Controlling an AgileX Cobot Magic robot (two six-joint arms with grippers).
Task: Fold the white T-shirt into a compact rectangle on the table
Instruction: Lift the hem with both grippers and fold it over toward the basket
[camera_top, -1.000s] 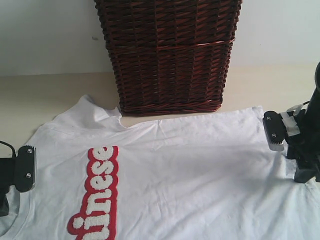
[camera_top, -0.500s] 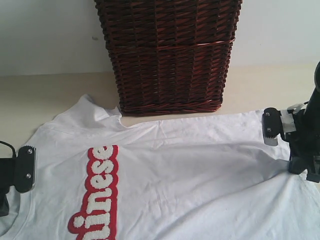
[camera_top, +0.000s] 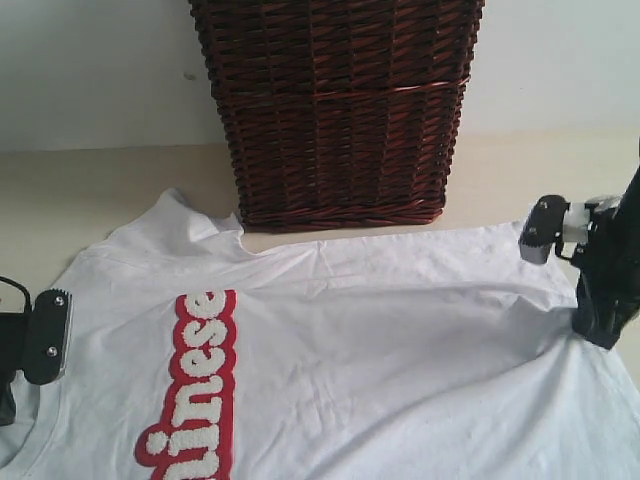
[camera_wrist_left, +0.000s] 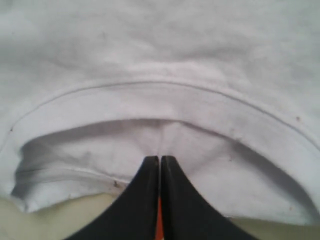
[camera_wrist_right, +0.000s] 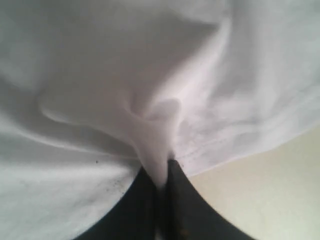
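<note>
The white T-shirt (camera_top: 380, 340) lies spread on the beige table (camera_top: 90, 190), its red-outlined lettering (camera_top: 200, 380) at the left. My left gripper (camera_wrist_left: 160, 159) sits at the collar (camera_wrist_left: 165, 95) at the shirt's left end, jaws shut with the inner collar cloth puckered at their tips and an orange sliver between them. In the exterior view it is mostly cut off at the left edge (camera_top: 10, 400). My right gripper (camera_top: 600, 335) is shut on a pinch of cloth (camera_wrist_right: 160, 145) by the hem at the right end, raising a ridge there.
A tall dark brown wicker basket (camera_top: 335, 110) stands on the table just behind the shirt's far edge. Bare table shows left and right of the basket and beside the hem (camera_wrist_right: 270, 195). A pale wall rises behind.
My right gripper has risen and tilted, drawing the hem up and pulling a taut crease across the shirt's right side. The left gripper has barely moved.
</note>
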